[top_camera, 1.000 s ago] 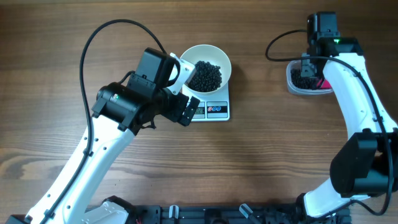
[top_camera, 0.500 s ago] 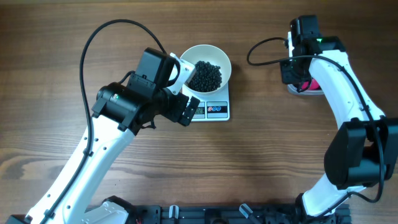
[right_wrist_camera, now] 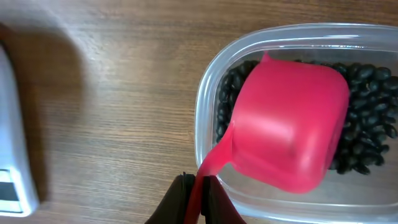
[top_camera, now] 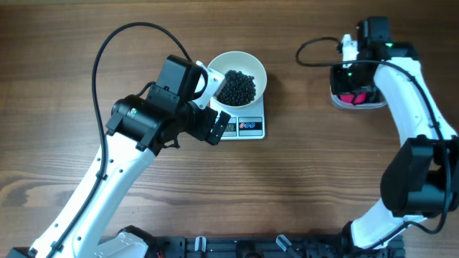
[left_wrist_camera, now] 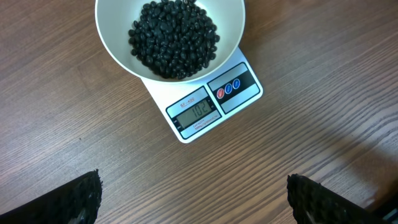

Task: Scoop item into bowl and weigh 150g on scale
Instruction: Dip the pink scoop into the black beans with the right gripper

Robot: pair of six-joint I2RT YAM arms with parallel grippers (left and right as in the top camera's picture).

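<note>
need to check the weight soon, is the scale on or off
On. In the left wrist view the scale shows dark digits on its display, with the bowl of beans resting on it.

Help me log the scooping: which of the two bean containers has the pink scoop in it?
The clear plastic tub, at the right tool; the pink scoop lies inside it. The white bowl on the scale holds only beans.
</note>
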